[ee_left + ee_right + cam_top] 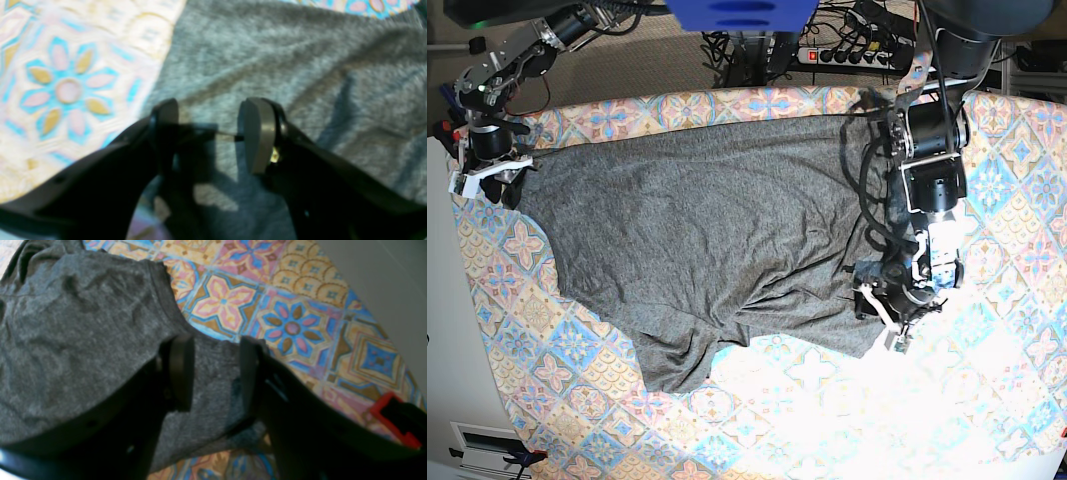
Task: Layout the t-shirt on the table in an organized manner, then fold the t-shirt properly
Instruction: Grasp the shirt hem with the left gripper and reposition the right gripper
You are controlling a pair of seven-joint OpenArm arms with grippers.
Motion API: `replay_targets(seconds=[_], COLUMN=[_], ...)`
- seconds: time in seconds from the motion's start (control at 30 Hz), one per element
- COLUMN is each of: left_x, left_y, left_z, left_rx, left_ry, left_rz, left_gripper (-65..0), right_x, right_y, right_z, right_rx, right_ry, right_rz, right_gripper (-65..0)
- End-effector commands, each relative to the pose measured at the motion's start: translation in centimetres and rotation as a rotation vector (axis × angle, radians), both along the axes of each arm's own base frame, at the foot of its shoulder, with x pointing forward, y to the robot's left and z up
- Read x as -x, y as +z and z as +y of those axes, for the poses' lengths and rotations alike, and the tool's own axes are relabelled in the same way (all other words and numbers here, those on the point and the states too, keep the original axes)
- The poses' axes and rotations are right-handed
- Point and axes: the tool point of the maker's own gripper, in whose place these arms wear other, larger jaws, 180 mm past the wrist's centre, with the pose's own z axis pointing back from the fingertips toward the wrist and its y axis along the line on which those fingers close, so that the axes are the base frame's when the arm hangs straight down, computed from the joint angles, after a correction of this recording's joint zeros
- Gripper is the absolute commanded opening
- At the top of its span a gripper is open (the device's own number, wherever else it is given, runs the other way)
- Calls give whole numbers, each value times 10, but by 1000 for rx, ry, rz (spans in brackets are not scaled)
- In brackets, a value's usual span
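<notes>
The dark grey t-shirt lies spread and wrinkled on the patterned table, with a bunched part at its near edge. My left gripper is at the shirt's right near edge. In the left wrist view it is open, jaws wide apart, straddling the grey fabric beside the bare cloth. My right gripper is above the shirt's far left corner. In the right wrist view it is open, with a corner of the shirt lying well below the jaws on the tabletop.
The table's left edge runs just beyond my right gripper, with grey floor past it and a red and black part at the edge. A power strip and cables lie behind the table.
</notes>
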Motion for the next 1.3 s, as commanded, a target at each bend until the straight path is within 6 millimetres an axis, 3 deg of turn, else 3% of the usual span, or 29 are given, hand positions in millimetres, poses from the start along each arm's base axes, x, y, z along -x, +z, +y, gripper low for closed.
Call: replay_targets(seconds=[0.0, 0.1, 0.17, 0.3, 0.5, 0.77, 1.27], left_x=[-10, 3, 9, 18, 8, 2, 6], left_y=[10, -11, -21, -33, -24, -13, -17], left_z=[2, -2, -5, -8, -6, 67, 66], left_rx=[6, 28, 42, 60, 62, -46, -39], left_ry=[4, 6, 8, 9, 14, 203, 207], left_rz=[-28, 39, 73, 116, 96, 73, 83], left_gripper=[-346, -368, -431, -650, -650, -650, -650], right_x=[-8, -8, -8, -9, -16, -19, -18], right_y=[18, 18, 18, 18, 18, 20, 10], right_z=[-5, -5, -5, -5, 3, 4, 4], right_rx=[28, 28, 27, 26, 27, 37, 7], right_ry=[6, 6, 6, 7, 40, 57, 52], right_rz=[-60, -62, -63, -63, -63, -63, -49], right_gripper=[-433, -433, -433, -432, -433, -433, -433])
